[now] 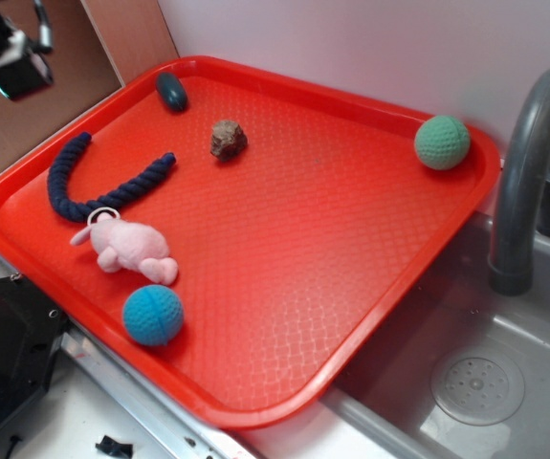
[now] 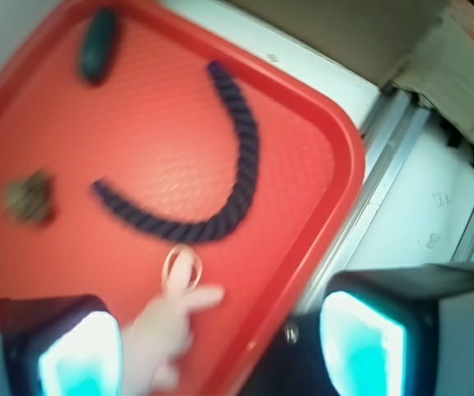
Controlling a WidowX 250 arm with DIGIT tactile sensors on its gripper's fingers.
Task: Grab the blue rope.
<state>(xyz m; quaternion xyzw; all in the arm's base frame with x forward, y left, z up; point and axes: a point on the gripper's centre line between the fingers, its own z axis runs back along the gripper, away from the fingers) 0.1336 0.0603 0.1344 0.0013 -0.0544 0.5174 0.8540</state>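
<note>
Hanging at the upper left of the exterior view, the gripper (image 1: 11, 59) sits high above and off the tray's (image 1: 351, 287) left edge, well apart from everything on it. In the wrist view its fingers (image 2: 80, 355) stand wide apart with nothing between them. Next along, the rope (image 1: 88, 182) lies flat in a U-shaped curve near the tray's left rim, untouched. A teal oval (image 1: 171, 91) rests beyond it by the far rim. Just beside the rope's bend lies a pink toy (image 1: 126, 247), its ring close to the cord; whether they touch cannot be told. A blue ball (image 1: 153, 315) sits near the front rim. A brown lump (image 1: 228, 139) lies mid-tray. A green ball (image 1: 442, 142) occupies the far right corner. A grey faucet (image 1: 528, 163) and sink (image 1: 475, 382) stand at right.
</note>
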